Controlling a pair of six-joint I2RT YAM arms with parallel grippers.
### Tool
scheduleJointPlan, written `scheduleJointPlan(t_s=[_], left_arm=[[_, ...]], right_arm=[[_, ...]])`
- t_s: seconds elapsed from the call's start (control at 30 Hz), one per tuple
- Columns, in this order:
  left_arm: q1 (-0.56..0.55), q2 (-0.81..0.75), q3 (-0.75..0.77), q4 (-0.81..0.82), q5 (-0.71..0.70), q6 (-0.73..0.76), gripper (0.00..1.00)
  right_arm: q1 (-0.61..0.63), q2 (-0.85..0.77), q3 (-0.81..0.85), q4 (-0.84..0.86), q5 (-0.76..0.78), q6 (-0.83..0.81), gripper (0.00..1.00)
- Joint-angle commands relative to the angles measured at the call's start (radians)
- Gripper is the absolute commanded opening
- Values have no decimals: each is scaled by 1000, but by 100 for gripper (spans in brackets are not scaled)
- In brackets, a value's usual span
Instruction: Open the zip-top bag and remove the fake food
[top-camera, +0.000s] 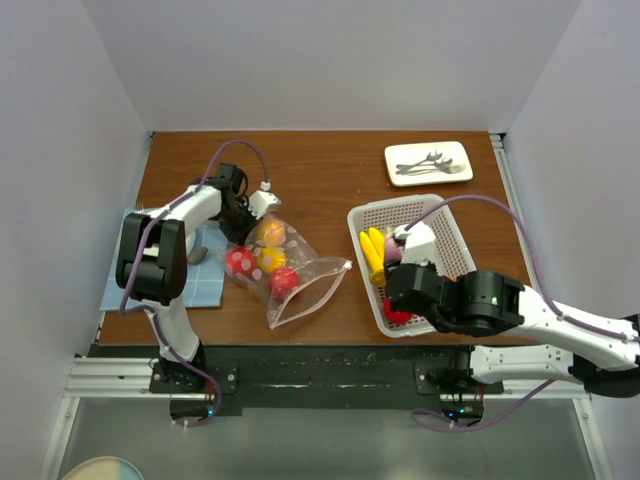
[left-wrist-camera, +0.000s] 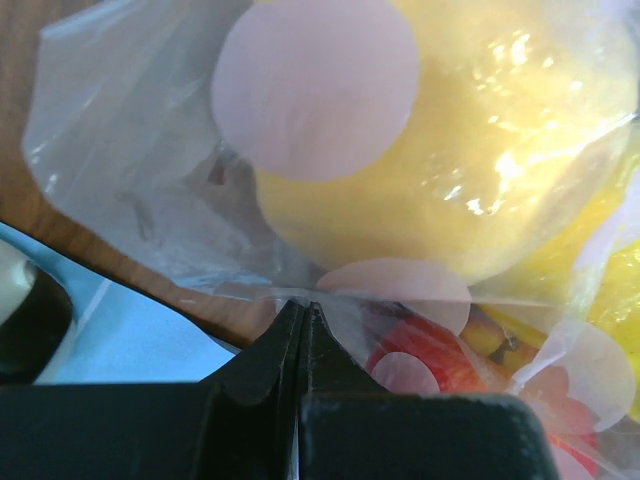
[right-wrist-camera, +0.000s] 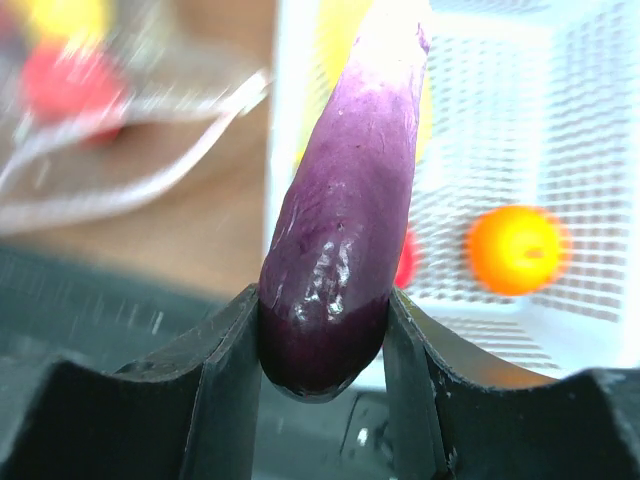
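Note:
The clear zip-top bag (top-camera: 305, 285) lies on the table left of centre, its mouth toward the basket. Inside it show fake food pieces: two yellow fruits (top-camera: 270, 233), a red spotted piece (top-camera: 240, 262) and a red one (top-camera: 284, 281). My left gripper (top-camera: 262, 205) is shut on the bag's far edge; in the left wrist view the fingertips (left-wrist-camera: 303, 308) pinch the plastic (left-wrist-camera: 130, 150) below the big yellow fruit (left-wrist-camera: 500, 150). My right gripper (right-wrist-camera: 322, 340) is shut on a purple eggplant (right-wrist-camera: 350, 200) over the white basket's (top-camera: 455, 225) left part.
The basket holds yellow bananas (top-camera: 372, 250), a red piece (top-camera: 398, 316) and an orange ball (right-wrist-camera: 515, 250). A white plate with spoons (top-camera: 428, 162) sits at the back right. A blue cloth (top-camera: 205, 285) lies under the left arm at the table's left edge.

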Motion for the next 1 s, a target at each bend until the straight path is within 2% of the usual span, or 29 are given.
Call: scheduleJointPlan(t_s=[0.0,0.03,0.07,0.13,0.2,0.23,0.27,0.3,0.33,0.37,0.4,0.43,0.47,0.5,0.53,0.6,0.63,0.7,0.73,0.77,0.83,0.87,0.9,0.97], left_arm=[[-4,-64,-9,-15,27,2,0],[-5,-65,1,-21,46,1,0],[-5,-65,20,-29,54,-7,0],[-5,-56,89,-67,73,-11,0],[-10,-50,145,-101,83,-17,0],[-11,-51,156,-107,88,-18,0],[-16,-54,161,-112,88,-16,0],[-18,-64,155,-110,91,-14,0],[-18,-68,147,-110,91,-14,0],[-18,-71,141,-110,93,-11,0],[-19,-80,123,-109,94,-8,0],[-18,-87,112,-106,99,-4,0],[-18,-96,100,-101,100,-2,0],[-18,-113,77,-95,102,-1,0],[-18,-120,68,-94,106,5,0],[-18,-136,51,-90,113,5,0],[-18,-139,48,-89,116,5,0],[-18,-137,43,-86,114,5,0],[-18,-136,43,-86,111,4,0],[-18,-136,41,-87,109,7,0],[-16,-134,34,-75,99,5,0],[-16,-133,29,-67,96,7,0],[-16,-127,28,-64,94,7,0],[-16,-116,28,-57,88,1,0]], right_arm=[[-13,53,-36,-216,368,191,9],[-39,63,-59,-158,380,162,18],[-56,94,-85,-38,393,102,31],[-99,128,-107,112,416,-7,38],[-143,175,-143,345,465,-197,49],[-212,186,-180,441,453,-281,57],[-255,191,-203,634,430,-434,77],[-306,188,-226,724,310,-493,86],[-438,182,-263,793,210,-533,94],[-514,176,-277,889,102,-564,99],[-592,174,-282,910,-142,-561,99],[-734,177,-280,921,-261,-562,99],[-787,179,-280,954,-376,-585,99],[-835,186,-274,958,-453,-607,99],[-838,185,-254,959,-606,-643,99],[-835,170,-240,988,-763,-720,99],[-835,166,-216,996,-929,-739,99],[-829,160,-188,1019,-1081,-739,94],[-822,166,-159,1019,-1139,-733,88],[-800,174,-145,987,-1203,-742,75],[-667,186,-127,917,-1145,-789,57],[-615,188,-137,875,-1052,-856,39],[-536,192,-151,864,-1029,-866,26],[-491,194,-215,881,-1020,-849,0]])
